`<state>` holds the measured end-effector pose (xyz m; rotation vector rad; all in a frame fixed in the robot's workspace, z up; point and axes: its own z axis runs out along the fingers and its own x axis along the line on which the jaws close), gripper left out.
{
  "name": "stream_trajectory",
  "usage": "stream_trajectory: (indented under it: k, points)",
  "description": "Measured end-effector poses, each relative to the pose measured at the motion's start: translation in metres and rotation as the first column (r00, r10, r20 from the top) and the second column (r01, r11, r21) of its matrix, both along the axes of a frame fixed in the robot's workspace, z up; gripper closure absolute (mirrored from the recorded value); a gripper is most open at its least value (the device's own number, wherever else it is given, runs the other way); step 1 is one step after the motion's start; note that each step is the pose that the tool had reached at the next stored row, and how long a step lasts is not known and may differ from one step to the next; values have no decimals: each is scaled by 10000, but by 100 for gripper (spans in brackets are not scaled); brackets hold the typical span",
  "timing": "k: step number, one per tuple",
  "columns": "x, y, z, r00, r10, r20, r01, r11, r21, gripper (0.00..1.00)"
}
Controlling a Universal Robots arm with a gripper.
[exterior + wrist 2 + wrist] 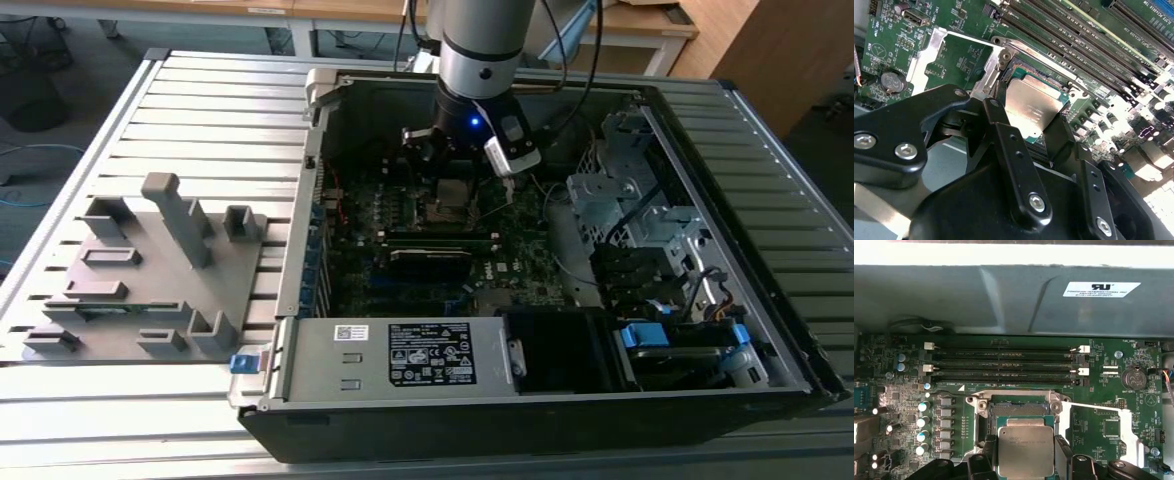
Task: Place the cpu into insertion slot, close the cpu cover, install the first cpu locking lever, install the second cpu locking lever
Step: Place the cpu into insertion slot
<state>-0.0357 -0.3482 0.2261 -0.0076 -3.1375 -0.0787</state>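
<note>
Okay, your hand (451, 172) is down inside the open computer case (534, 435) and closed on the cpu (1025, 450). In the first wrist view a finger (1063, 454) presses on each of two opposite edges. The cpu sits flat right over the insertion slot (1019, 410), covering most of it; you can't tell if it's seated. The slot is on the motherboard (1099, 390), just beside the memory slots (1004, 365) that run along the case wall. The cpu cover (1129, 432) is swung open to one side of the slot. The case rests on the slatted tabletop (200, 100), with a grey fixture (147, 270) beside it toward the exterior view's left.
</note>
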Motion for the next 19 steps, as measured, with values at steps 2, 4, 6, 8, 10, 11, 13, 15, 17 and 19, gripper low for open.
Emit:
stream_trajectory:
  k: [2, 4, 6, 8, 10, 11, 13, 15, 17, 19]
  points:
    - [0, 0, -2, 10000, -24, -2, 24, 10000, -5, 46]
    - [0, 2, -11, 10000, -36, 1, 36, 10000, 0, 46]
    - [0, 4, -17, 10000, -44, -1, 44, 10000, -4, 46]
    - [0, 9, -24, 10000, -51, 0, 51, 10000, -4, 46]
    - [0, 9, -29, 10000, -58, 0, 58, 10000, -10, 46]
    - [0, 9, -31, 10000, -63, 0, 63, 10000, -13, 46]
    - [0, 9, -32, 10000, -65, -1, 65, 10000, -16, 46]
    - [0, 10, -33, 10000, -66, 0, 66, 10000, -14, 46]
    - [0, 10, -33, 10000, -66, 0, 66, 10000, -14, 46]
    - [0, 10, -37, 9997, -245, 2, 245, 9997, -13, 46]
